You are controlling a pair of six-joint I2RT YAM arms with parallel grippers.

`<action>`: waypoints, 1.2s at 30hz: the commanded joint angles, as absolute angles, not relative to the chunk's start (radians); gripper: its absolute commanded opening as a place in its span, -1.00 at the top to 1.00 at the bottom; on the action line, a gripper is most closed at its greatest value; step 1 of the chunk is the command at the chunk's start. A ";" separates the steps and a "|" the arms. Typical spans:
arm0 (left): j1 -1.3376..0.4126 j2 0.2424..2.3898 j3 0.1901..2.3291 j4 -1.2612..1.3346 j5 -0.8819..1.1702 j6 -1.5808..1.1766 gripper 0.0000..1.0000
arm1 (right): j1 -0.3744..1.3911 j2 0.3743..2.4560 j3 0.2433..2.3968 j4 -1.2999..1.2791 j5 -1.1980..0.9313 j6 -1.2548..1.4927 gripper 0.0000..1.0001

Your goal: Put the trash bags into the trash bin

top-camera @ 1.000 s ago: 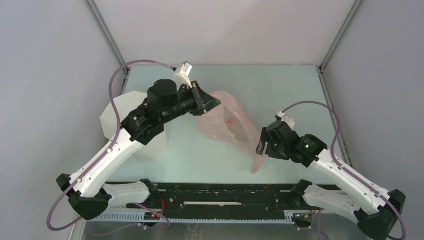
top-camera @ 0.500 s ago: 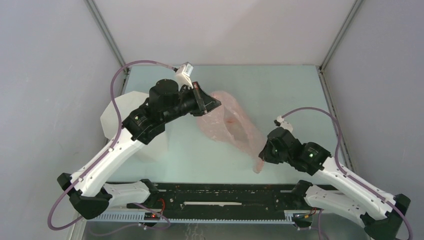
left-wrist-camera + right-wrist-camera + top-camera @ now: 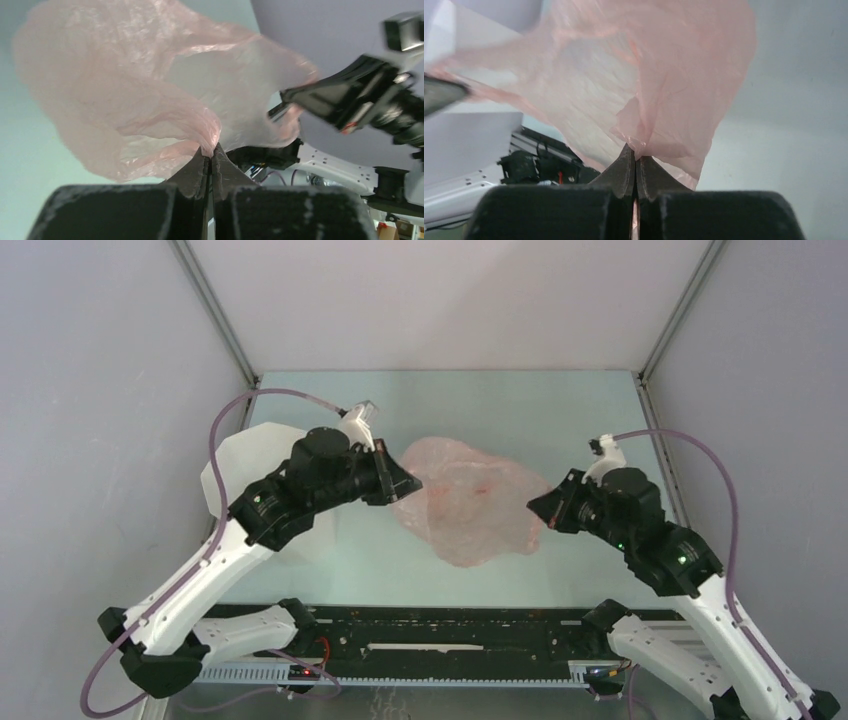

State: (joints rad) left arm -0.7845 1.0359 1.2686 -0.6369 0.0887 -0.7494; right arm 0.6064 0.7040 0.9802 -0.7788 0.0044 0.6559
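The pale-pink trash bag (image 3: 468, 498) hangs stretched above the table between my two grippers. My left gripper (image 3: 405, 483) is shut on the bag's left edge; in the left wrist view its jaws pinch the pink film (image 3: 150, 95) at the tips (image 3: 211, 149). My right gripper (image 3: 540, 508) is shut on the bag's right edge, the plastic (image 3: 649, 65) bunched at its closed jaws (image 3: 636, 152). The white faceted trash bin (image 3: 232, 468) stands at the left, mostly hidden under my left arm.
Grey walls enclose the table on three sides, with metal corner posts (image 3: 215, 310) at the back. The black rail (image 3: 450, 635) with the arm bases runs along the near edge. The right arm (image 3: 360, 95) shows in the left wrist view behind the bag.
My right gripper closed on the bag's lower end and lifted it up. The left gripper dropped slightly. The bag now spreads wide between both.
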 commanded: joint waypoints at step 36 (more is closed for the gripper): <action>-0.823 1.119 1.308 -0.873 -0.110 -0.681 0.56 | 0.494 0.747 1.058 -0.768 -0.201 0.505 1.00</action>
